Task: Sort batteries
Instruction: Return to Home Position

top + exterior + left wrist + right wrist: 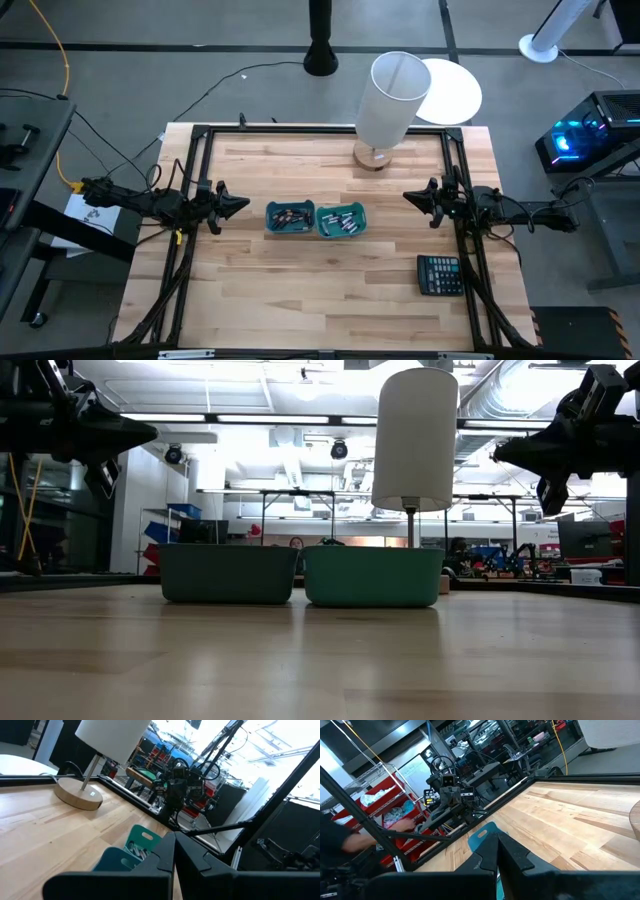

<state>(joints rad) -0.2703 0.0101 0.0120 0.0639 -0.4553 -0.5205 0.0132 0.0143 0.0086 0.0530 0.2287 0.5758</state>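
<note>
left claw [240, 204] hangs over the bench's [300, 290] left side, fingers pressed together, holding nothing; right claw [408, 197] mirrors it over the right side, likewise closed and empty; dark batteries [291, 215] lie in the blue bin [270, 222], pale batteries [340, 220] in the green bin [359, 226], the bins touching at mid-bench; they look light, rigid, smooth, prone to roll; best pinched across the barrel's middle.
</note>
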